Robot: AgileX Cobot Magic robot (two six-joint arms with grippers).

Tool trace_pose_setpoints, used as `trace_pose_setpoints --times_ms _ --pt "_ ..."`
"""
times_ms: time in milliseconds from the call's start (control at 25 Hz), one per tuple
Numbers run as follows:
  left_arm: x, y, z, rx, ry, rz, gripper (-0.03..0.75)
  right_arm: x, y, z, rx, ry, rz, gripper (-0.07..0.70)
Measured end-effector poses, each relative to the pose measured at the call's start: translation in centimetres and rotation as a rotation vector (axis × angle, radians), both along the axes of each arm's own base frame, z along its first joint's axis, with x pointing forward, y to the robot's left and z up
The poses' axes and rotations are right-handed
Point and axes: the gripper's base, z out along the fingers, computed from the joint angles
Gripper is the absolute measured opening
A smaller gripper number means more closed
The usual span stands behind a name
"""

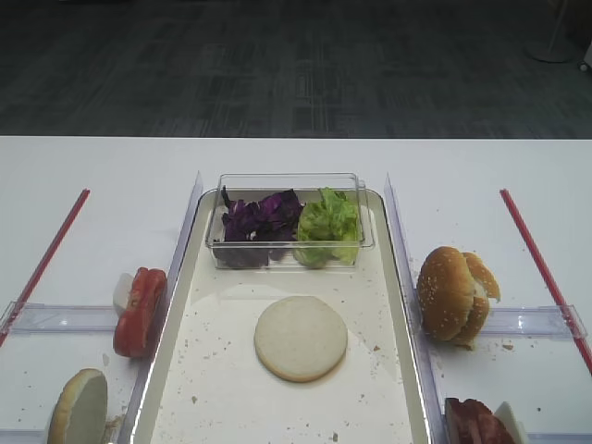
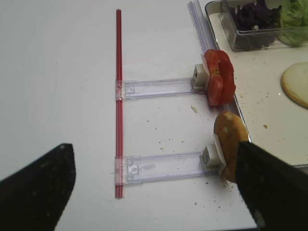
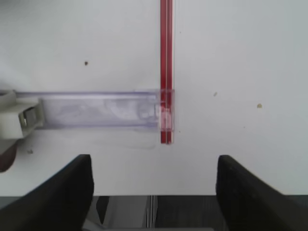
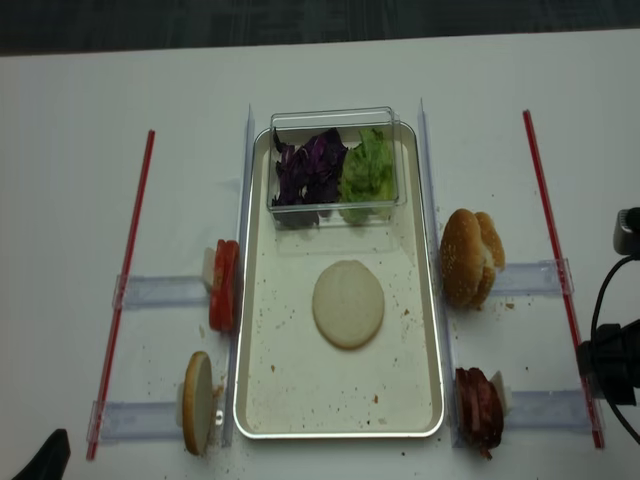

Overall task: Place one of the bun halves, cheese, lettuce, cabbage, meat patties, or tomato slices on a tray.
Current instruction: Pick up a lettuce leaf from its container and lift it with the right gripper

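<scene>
White tabletop fills the right wrist view; right gripper (image 3: 153, 192) seemingly open, empty, partly seen overhead.

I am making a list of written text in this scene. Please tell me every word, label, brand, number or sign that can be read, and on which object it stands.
None: no words, labels, brands, numbers or signs show in any view.
The tray, clear box, red strips and clear plastic holders carry no print.
</scene>
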Motion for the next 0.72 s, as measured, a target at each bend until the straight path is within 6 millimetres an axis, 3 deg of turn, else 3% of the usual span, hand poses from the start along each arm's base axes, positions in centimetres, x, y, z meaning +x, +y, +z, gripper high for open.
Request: trace_pose_setpoints --times_ms 240,720 --pt "0.0 0.0 0.0 0.000 0.000 0.000 0.618 4.4 0.0 -0.1 -0.002 0.026 0.004 0.559" --pt "0.0 0.0 0.0 0.000 0.000 0.000 0.618 15.9 0.1 -0.3 -0.009 0.011 0.031 0.559"
